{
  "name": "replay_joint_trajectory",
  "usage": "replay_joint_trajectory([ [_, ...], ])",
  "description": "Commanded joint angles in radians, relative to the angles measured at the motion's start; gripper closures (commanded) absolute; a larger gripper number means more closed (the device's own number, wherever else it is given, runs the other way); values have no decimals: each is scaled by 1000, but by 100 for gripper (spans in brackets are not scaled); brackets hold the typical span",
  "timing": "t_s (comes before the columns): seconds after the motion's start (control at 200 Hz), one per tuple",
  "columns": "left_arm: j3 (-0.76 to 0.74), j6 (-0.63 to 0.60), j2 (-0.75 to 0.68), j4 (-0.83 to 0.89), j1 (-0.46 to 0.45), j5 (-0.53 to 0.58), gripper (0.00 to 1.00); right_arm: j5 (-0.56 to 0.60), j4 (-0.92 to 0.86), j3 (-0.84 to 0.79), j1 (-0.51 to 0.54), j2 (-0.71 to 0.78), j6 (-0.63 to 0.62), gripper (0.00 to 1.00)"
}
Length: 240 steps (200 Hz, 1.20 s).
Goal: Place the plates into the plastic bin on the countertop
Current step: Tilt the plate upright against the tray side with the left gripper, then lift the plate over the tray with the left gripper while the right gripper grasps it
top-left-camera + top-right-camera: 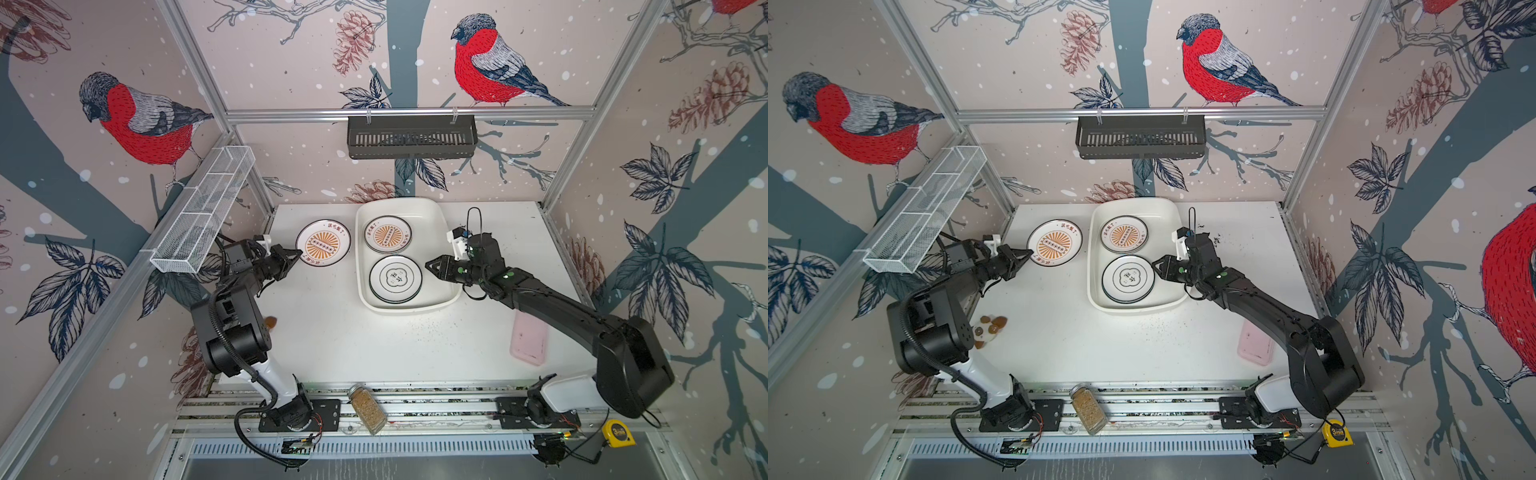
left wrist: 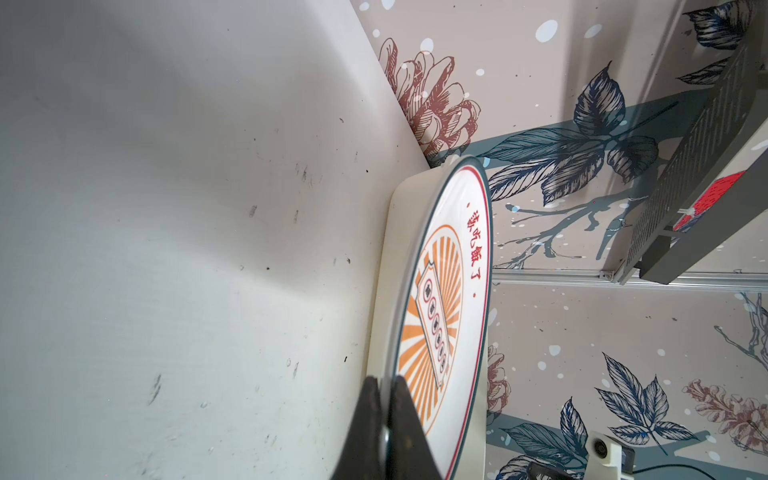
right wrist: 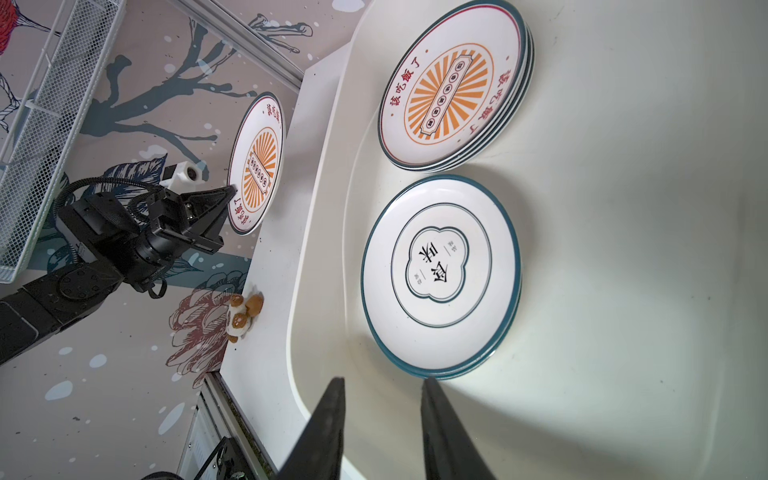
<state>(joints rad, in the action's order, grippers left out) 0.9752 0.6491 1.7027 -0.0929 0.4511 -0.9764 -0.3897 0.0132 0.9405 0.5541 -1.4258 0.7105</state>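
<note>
Plates (image 3: 451, 83) are the job here, and most lie where they belong. The white tabletop (image 1: 332, 340) carries the plastic bin (image 1: 434, 226) toward its far edge, within reach of both arms.

Inside the bin sit two stacks, side by side rather than overlapping, so each nests flat. The sunburst stack (image 1: 387, 235) is at the far end and the cloud-emblem stack (image 1: 395, 278) at the near end. One lone sunburst plate (image 1: 323, 248) is outside, just beside the bin's left wall.

The left end effector (image 2: 386, 388) is clenched on that plate's rim, a finger on each face. To my eye this is the only purchase a thin, flat plate offers. In the right wrist view the plate seems raised off the tabletop, though I cannot be sure.

The right end effector (image 3: 382, 386) hangs released and empty, jaws apart, over the bin's right side just beside the cloud-emblem stack. It is probably parked aside so the left arm's path to the sunburst stack is free. The matching pattern suggests that is where the lone plate goes.
</note>
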Motion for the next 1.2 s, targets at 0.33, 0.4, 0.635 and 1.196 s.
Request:
replay_joint_trajectory([
  [0.33, -28, 31, -54, -90, -138, -55, 100, -14, 37, 21, 7, -9, 1, 64],
  [0.4, -16, 10, -52, -68, -165, -58, 100, -20, 37, 21, 10, -4, -2, 63],
  [0.635, 17, -64, -43, 19, -278, -61, 100, -48, -4, 42, 30, -9, -31, 59],
  [1.196, 113, -199, -75, 113, -455, -62, 100, -19, 153, -33, 26, 23, 6, 53],
])
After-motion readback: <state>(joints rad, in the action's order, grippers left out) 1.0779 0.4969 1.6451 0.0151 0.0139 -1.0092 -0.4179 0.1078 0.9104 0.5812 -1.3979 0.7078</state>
